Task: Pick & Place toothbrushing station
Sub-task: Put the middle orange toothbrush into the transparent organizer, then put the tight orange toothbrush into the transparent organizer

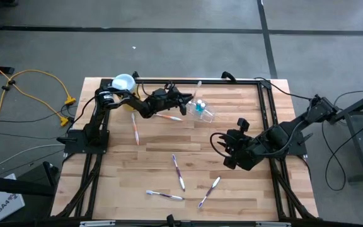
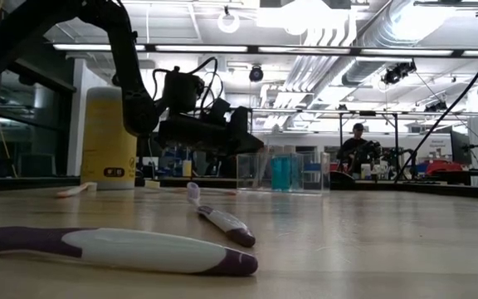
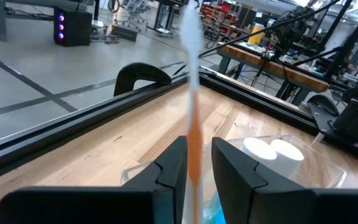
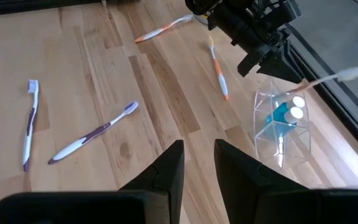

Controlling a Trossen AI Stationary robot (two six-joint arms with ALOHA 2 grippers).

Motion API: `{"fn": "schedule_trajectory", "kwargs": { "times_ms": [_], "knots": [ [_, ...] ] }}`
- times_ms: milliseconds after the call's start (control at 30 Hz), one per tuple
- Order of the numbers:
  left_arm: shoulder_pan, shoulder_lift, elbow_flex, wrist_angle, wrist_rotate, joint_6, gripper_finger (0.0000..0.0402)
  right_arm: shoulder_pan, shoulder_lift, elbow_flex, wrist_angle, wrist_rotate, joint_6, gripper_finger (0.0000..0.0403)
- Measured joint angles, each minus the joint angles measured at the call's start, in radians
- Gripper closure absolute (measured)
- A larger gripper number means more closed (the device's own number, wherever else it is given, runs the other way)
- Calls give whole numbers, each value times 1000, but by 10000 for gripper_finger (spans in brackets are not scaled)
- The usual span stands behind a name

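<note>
Toothbrush [image 3: 192, 93] is pinched loosely by left gripper [image 3: 197, 163], slanted into clear cup [image 4: 283, 129], to drop in | right gripper [image 4: 197, 163] is spread, empty, waiting near.

Colourless transparent holder cup [image 4: 283, 127] containing blue, white-capped tubes [image 4: 283, 114]; orange-and-white toothbrush [image 3: 193, 93] between black left-gripper [image 3: 197, 168] fingers; purple-and-white toothbrushes [image 4: 93, 133] on pale striped wood table [image 4: 104, 74]; yellow canister [image 2: 109, 138], pale blue lid [image 1: 123, 82].
</note>
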Motion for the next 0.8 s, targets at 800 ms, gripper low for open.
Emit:
{"fn": "schedule_trajectory", "kwargs": {
  "times_ms": [800],
  "knots": [
    [-4,-110,-3,-98,71,38,329,5,0,0,8,-20,-3,322]
  ]
}}
